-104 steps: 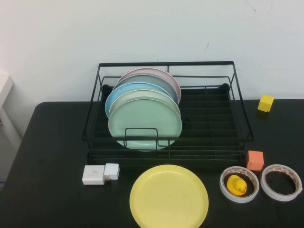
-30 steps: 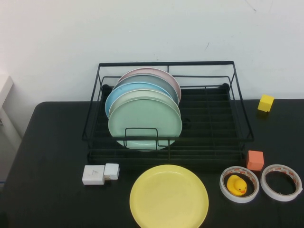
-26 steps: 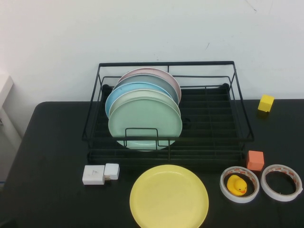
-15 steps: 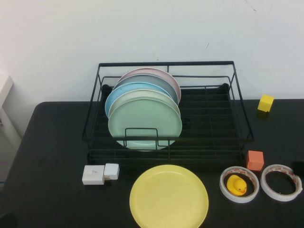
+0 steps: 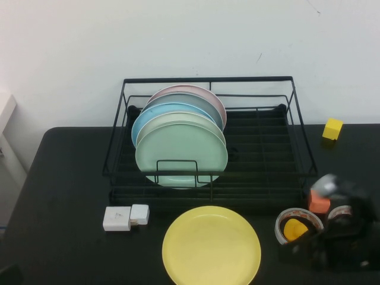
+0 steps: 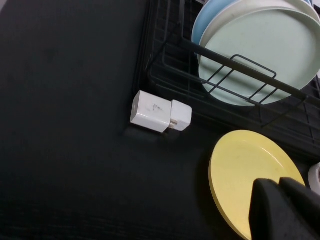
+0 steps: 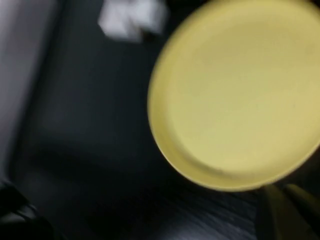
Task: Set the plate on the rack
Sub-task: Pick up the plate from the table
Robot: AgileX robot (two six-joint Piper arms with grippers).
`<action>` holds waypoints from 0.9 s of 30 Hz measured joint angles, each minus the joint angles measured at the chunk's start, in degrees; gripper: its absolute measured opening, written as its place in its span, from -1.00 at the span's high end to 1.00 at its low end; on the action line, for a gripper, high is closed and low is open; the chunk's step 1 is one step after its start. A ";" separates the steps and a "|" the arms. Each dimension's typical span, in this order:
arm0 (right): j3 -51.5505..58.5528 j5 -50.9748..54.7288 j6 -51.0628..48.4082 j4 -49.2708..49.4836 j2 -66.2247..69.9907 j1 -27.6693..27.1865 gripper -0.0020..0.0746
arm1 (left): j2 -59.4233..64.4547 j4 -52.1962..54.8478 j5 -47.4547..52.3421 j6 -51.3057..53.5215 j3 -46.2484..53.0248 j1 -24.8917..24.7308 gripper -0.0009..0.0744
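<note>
High view rack [image 5: 300,139]: far centre on table [image 5: 65,196]; green plate [image 5: 181,155] and other plates upright at its left end.
Plate [image 5: 211,246]: flat, near centre, before rack.
Tape ring [image 5: 295,228]: holds duck [image 5: 294,228].
Right gripper [image 7: 285,212]: pressed together, empty; newly arrived near right, over tape.
Left gripper [image 6: 282,212]: pressed together, near left.

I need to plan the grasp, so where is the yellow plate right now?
In the high view the yellow plate lies flat on the table's near edge, centred, just in front of the rack, between the white charger and the tape roll.
</note>
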 joint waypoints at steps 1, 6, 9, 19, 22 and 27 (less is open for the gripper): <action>-0.47 -1.93 0.41 0.42 1.49 2.07 0.95 | 0.00 0.00 0.00 0.00 0.00 0.00 0.98; -2.63 -5.90 2.55 1.09 6.17 7.10 0.78 | 0.00 0.00 0.00 0.00 0.00 0.00 0.98; -4.19 -7.22 3.65 1.18 7.77 7.48 0.45 | 0.00 -0.11 0.00 0.00 0.00 0.00 0.98; -11.09 -8.71 7.27 1.61 17.47 7.48 -0.13 | 0.00 -0.11 0.00 0.00 0.00 0.00 0.98; -13.78 -7.32 8.21 1.72 20.80 7.48 -0.12 | 0.00 -0.11 0.00 0.00 0.00 0.00 0.98; -16.59 -4.36 10.07 1.80 25.35 7.48 -0.02 | 0.00 -0.11 0.00 0.00 0.00 0.00 0.98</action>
